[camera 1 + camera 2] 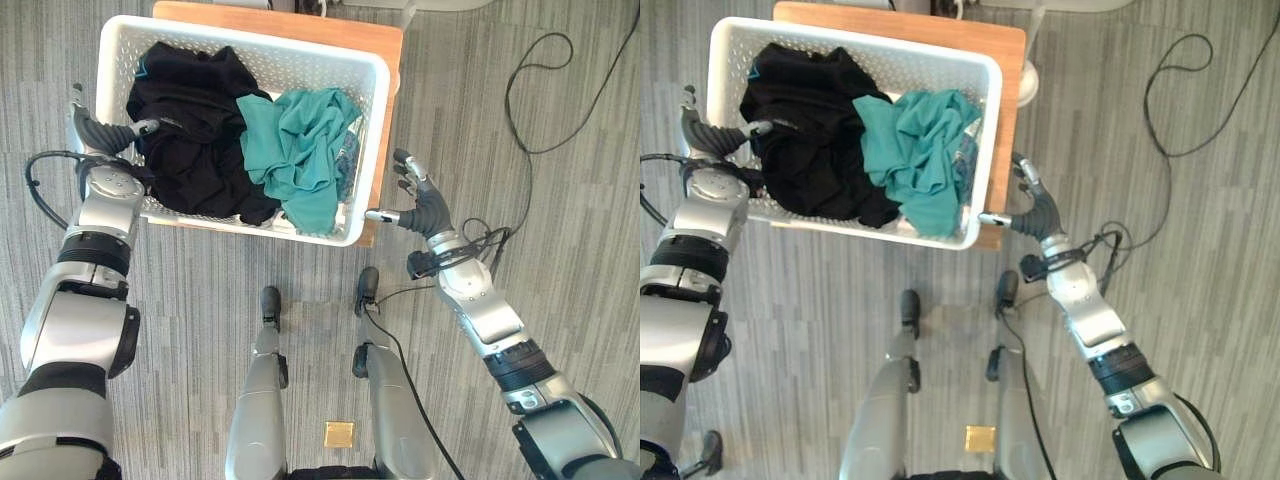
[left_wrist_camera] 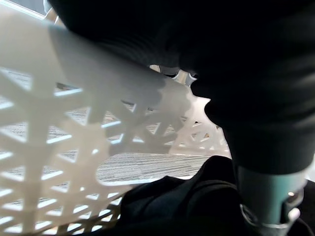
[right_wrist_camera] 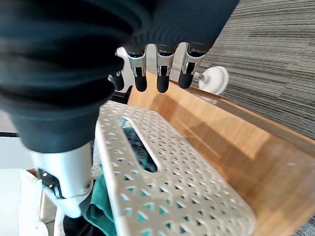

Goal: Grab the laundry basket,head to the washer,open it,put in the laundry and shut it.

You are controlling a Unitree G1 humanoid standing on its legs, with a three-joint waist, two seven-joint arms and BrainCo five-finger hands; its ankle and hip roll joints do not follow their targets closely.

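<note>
Nearest, the right hand hangs spread just beside the short end of the white perforated plastic laundry basket, not touching it. The left hand sits at the opposite end, thumb hooked over the rim; its fingers are spread, not gripping. The basket rests on a wooden tabletop, holding soft black clothes and a teal garment. It is probably light, stiff and slightly flexing; the slotted end handle looks the best hold.
</note>
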